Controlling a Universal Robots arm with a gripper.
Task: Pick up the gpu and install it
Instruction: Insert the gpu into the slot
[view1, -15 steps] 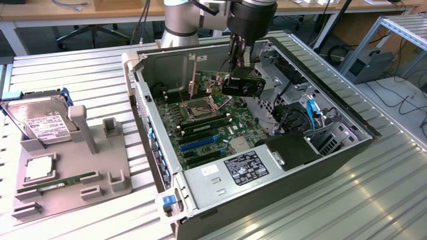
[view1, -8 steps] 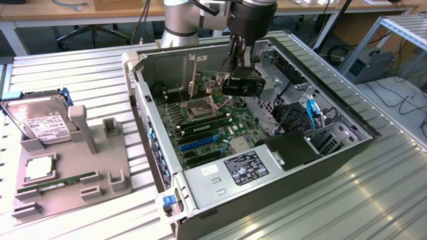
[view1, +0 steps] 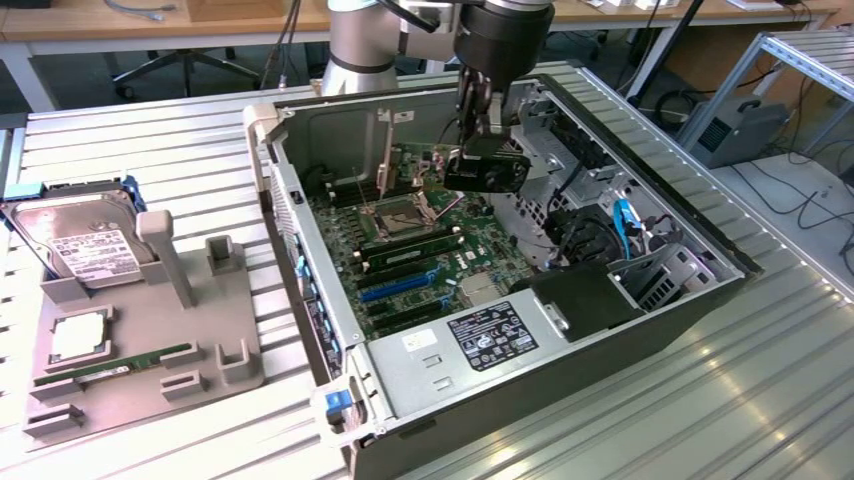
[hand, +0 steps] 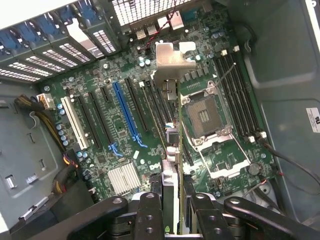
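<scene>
A robotics lab: ribbed metal workbench (view1: 160, 150), wooden desks (view1: 80, 22), aluminium-profile frame (view1: 801, 45), trailing cables (view1: 787, 195).

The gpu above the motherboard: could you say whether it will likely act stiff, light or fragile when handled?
The gpu is probably stiff: it runs straight from the fingers to its metal bracket. It looks thin, so likely light, though the bracket may weight that end. Its bare edge seems fragile; knocking the motherboard could harm it.
</scene>
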